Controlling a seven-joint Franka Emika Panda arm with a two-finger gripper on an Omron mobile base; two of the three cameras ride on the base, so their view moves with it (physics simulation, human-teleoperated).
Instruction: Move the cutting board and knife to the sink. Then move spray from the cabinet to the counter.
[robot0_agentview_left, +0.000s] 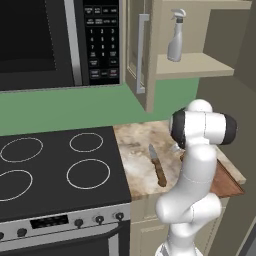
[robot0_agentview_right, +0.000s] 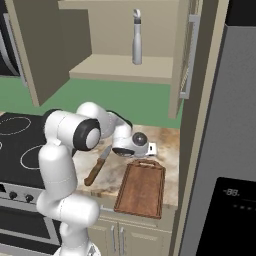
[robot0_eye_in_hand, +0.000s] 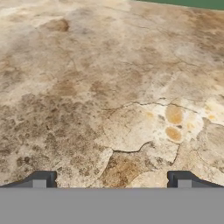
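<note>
The reddish-brown cutting board (robot0_agentview_right: 141, 187) lies on the marbled counter (robot0_agentview_right: 167, 145) near its front edge, and the arm half hides the cutting board (robot0_agentview_left: 226, 184) in the left base view. The knife (robot0_agentview_right: 97, 166) rests just left of it, blade pointing away; the knife (robot0_agentview_left: 157, 166) lies clear of the board. My gripper (robot0_eye_in_hand: 113, 179) is open and holds nothing, fingertips (robot0_eye_in_hand: 43, 178) wide apart over bare counter (robot0_eye_in_hand: 113, 96). The gripper (robot0_agentview_right: 142, 156) hovers low at the board's far end. The spray (robot0_agentview_left: 176, 42) stands upright on the open cabinet's shelf (robot0_agentview_left: 195, 65); the spray (robot0_agentview_right: 136, 44) is above the hand. The sink is out of view.
A black glass stovetop (robot0_agentview_left: 55, 165) adjoins the counter on the left, under a microwave (robot0_agentview_left: 55, 40). The cabinet doors (robot0_agentview_left: 142, 55) (robot0_agentview_right: 190, 55) hang open on both sides. A tall dark refrigerator (robot0_agentview_right: 225, 150) walls off the right.
</note>
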